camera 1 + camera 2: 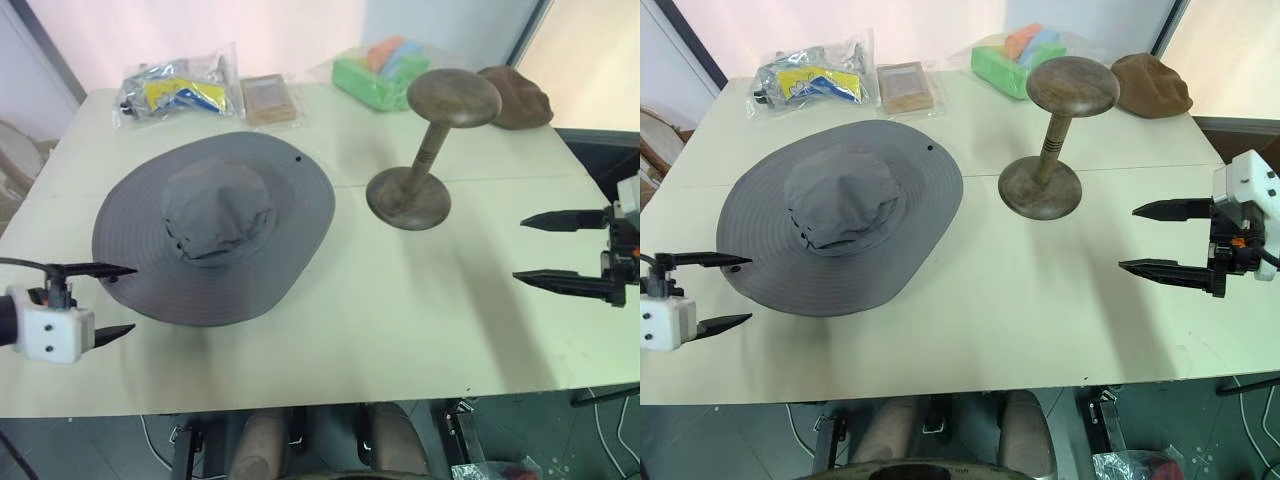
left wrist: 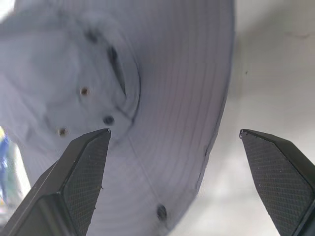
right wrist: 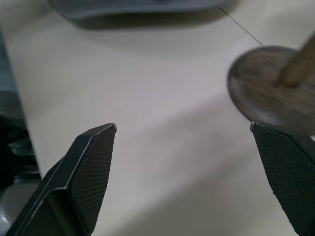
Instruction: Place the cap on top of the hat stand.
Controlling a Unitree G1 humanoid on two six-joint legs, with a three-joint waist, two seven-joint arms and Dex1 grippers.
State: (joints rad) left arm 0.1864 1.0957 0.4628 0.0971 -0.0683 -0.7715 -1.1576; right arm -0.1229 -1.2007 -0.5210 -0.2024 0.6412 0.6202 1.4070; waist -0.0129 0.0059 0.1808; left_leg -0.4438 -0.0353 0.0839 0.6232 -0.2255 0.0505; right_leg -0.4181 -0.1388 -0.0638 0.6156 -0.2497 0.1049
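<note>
While the grey sun hat (image 1: 214,228) lies flat, crown up, on the tabletop (image 1: 400,320), the wooden hat stand (image 1: 430,150) stands upright just to its right, apart from the brim, top bare. L gripper (image 1: 128,300) sits at the hat's near-left brim edge, fingers spread wide, nothing betw. them. R gripper (image 1: 1127,238) is well right of the stand's base, also wide open & empty. Behind the stand: brown cap (image 1: 517,96), green sponge pack (image 1: 380,72); behind the hat: plastic bags (image 1: 180,90).
</note>
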